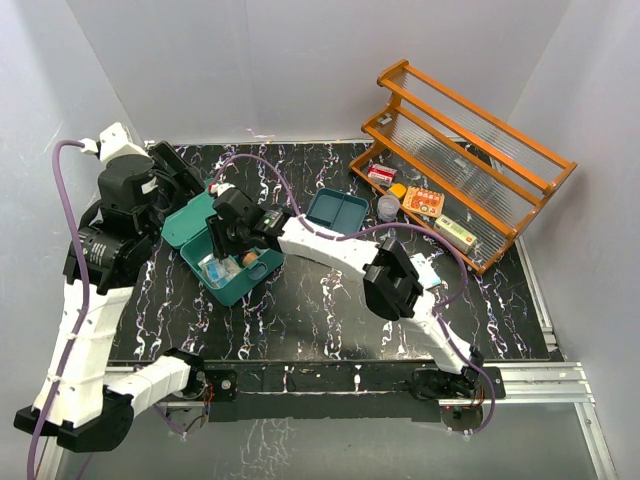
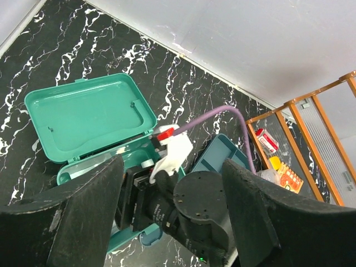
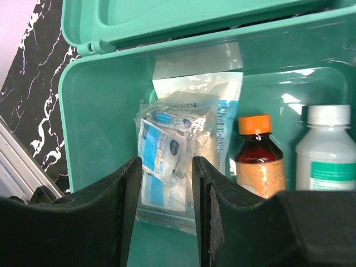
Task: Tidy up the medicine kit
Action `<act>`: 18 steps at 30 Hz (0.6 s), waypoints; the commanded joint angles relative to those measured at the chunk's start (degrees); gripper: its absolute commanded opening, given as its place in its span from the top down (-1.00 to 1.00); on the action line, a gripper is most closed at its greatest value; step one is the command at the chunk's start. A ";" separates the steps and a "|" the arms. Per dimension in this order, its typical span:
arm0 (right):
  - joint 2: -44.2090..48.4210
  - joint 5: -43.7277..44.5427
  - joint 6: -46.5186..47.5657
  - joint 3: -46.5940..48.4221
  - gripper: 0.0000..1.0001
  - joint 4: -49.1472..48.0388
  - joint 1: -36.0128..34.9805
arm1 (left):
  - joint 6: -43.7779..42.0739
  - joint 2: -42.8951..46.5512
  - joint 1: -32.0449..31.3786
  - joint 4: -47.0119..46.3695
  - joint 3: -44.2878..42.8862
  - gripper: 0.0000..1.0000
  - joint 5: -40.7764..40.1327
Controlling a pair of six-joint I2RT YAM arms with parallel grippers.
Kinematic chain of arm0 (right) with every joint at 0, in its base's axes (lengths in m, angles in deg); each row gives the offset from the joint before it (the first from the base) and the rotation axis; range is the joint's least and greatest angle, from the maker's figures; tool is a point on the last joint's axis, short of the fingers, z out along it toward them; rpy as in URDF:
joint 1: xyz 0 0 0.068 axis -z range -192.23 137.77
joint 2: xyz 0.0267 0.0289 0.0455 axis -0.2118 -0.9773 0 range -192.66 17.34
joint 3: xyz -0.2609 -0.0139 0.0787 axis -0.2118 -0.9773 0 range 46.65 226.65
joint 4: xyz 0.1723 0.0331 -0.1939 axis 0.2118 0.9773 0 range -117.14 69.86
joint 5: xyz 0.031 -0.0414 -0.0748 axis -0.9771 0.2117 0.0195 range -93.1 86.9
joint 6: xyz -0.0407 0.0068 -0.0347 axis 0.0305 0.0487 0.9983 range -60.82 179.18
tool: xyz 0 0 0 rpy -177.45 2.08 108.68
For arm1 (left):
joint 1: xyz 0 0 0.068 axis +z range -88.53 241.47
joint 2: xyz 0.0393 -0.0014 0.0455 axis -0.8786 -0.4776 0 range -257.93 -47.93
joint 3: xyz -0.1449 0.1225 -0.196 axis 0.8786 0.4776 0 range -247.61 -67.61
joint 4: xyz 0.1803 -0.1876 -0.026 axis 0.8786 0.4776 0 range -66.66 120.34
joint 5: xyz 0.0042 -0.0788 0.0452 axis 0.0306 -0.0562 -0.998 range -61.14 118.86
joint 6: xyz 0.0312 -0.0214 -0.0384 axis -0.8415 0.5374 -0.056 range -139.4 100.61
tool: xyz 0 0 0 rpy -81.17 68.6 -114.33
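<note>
Your open medicine kit (image 1: 243, 291) held a wipes packet (image 3: 179, 119), a brown bottle (image 3: 257, 164) and a white bottle (image 3: 328, 153), while boxes (image 1: 424, 202) remained by the orange rack (image 1: 470, 150); the right gripper (image 3: 165, 161) jaws stood part-open and the left gripper (image 2: 173, 164) jaws wide, both empty.

One medicine kit (image 1: 238, 291), one amber bottle (image 3: 260, 162), one white bottle (image 3: 328, 151), one blue tray (image 1: 332, 208), one orange rack (image 1: 470, 160).

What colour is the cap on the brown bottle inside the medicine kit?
The cap is orange, clearest in the right wrist view.
</note>
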 commanded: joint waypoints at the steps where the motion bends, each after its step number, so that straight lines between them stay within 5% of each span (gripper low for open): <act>1: 8.68 2.21 -1.27 -1.19 0.19 -3.16 2.11 | -0.31 -0.18 0.32 0.18 -1.44 -0.40 -1.32; 6: 16.62 3.31 -2.55 -11.95 0.17 -7.79 4.85 | -1.14 -2.05 0.37 3.03 0.16 -0.32 2.12; 11: 24.84 7.91 -3.26 -24.26 0.32 -10.26 6.86 | 0.10 -8.24 0.36 11.12 2.74 0.07 5.29; 18: 36.68 17.38 -4.06 -40.04 0.46 -12.34 7.79 | 1.39 -10.05 0.34 12.13 14.87 0.33 8.67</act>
